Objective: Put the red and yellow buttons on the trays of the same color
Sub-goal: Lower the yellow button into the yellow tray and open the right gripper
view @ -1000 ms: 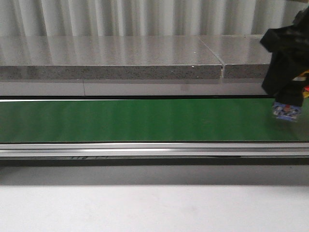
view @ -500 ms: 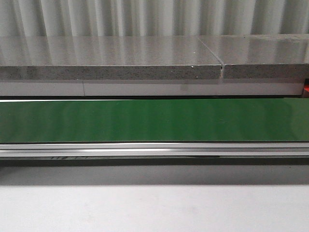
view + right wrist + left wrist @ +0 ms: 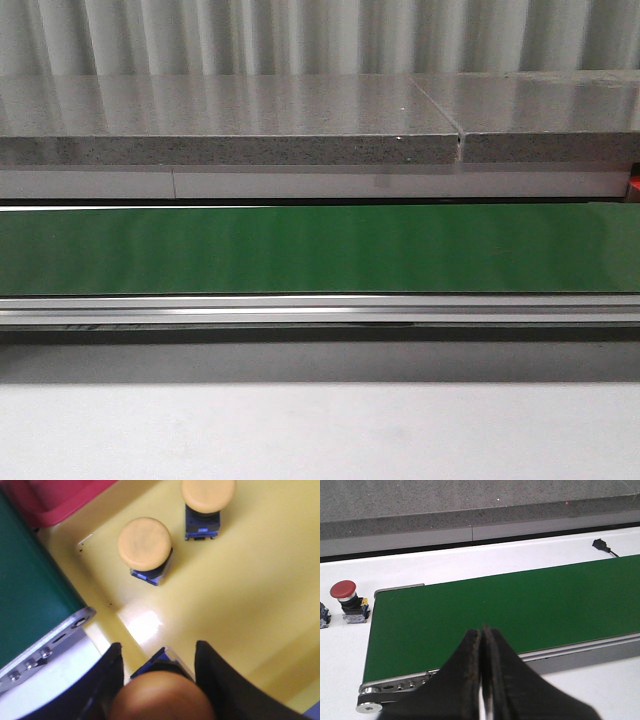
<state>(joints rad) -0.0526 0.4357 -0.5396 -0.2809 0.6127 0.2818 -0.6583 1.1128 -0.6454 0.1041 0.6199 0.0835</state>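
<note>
Over the yellow tray (image 3: 260, 595), where two yellow buttons (image 3: 145, 545) already stand, the right gripper (image 3: 159, 680) jaws hold a third, while a red button (image 3: 345, 592) waits upper left beside the belt (image 3: 510, 610), the left gripper (image 3: 482, 680) jaws closed empty.

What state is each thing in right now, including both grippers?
Left gripper: shut, empty, above the green belt.
Right gripper: shut on a yellow-capped button, over the yellow tray.
Two yellow buttons: upright in the yellow tray, apart.
Red button: upright on the white table beside the belt's end, untouched.
Red tray: only a corner shows; contents unseen.
</note>
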